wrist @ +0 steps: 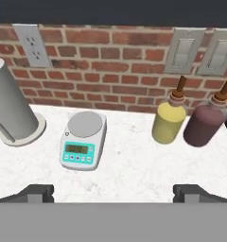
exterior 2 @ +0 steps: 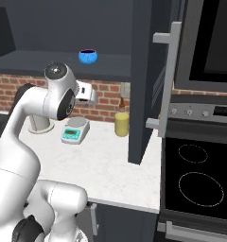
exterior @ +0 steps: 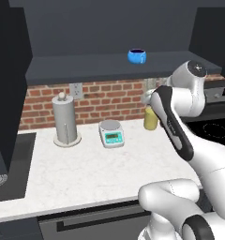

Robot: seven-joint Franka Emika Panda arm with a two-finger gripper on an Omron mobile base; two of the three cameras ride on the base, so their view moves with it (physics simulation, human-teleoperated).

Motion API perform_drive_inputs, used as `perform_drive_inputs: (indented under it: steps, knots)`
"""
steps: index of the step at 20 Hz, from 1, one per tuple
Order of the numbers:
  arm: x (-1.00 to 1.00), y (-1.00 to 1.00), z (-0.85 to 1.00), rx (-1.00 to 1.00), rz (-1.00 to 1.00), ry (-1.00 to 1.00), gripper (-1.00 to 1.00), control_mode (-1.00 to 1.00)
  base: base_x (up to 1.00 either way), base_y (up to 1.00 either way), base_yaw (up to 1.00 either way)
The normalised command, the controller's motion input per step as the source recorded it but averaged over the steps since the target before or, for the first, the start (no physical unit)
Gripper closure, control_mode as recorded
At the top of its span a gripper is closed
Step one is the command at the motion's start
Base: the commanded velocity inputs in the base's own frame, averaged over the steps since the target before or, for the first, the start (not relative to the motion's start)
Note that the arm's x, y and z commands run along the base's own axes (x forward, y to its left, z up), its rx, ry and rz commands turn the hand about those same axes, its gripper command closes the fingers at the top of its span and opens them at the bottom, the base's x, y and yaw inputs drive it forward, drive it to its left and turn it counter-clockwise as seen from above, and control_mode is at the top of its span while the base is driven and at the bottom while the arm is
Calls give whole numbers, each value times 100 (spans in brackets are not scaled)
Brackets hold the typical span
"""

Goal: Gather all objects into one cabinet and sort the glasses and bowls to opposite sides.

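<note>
One squat bright-blue cup (exterior: 137, 56) (exterior 2: 88, 56) stands on the flat dark shelf of the wide dark grey wall cabinet (exterior: 81, 66) (exterior 2: 35, 61), whose inside is open to view. My gripper (wrist: 116, 194) is open with nothing between its fingertips (wrist: 37, 193). It hangs below the shelf and looks down at the counter by the brick wall. The hand (exterior 2: 86, 93) sits under and slightly left of the cup in the right base view. The patterned bowl, the orange mug and the second blue cup are out of view.
On the white counter (exterior: 91, 173) stand a paper towel holder (exterior: 66, 119) (wrist: 11, 113), a kitchen scale (exterior: 111, 133) (wrist: 83, 140), a yellow bottle (exterior: 150, 118) (wrist: 169, 120) and a dark red bottle (wrist: 204, 124). A sink (exterior: 11, 164) lies left, a stove (exterior 2: 196, 184) right, beside an open cabinet door (exterior 2: 143, 80).
</note>
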Motion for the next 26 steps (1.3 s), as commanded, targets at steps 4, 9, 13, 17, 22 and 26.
perform_drive_inputs:
  steps: [4, 9, 13, 17, 22, 26]
  knots:
    - [15, 0, 37, 0, 2, 0, -100, -100, 0, 0, 0]
    - [2, 0, 66, 1, 2, 0, -100, -100, 0, 0, 0]
    - [6, 0, 57, 0, 0, 0, -100, -100, 0, 0, 0]
    - [1, 0, 15, 0, 0, -12, -100, -100, 0, 0, 0]
    - [12, 0, 0, 0, 0, -37, -100, -100, 0, 0, 0]
    - [25, 0, 1, 0, 0, -22, -100, -100, 0, 0, 0]
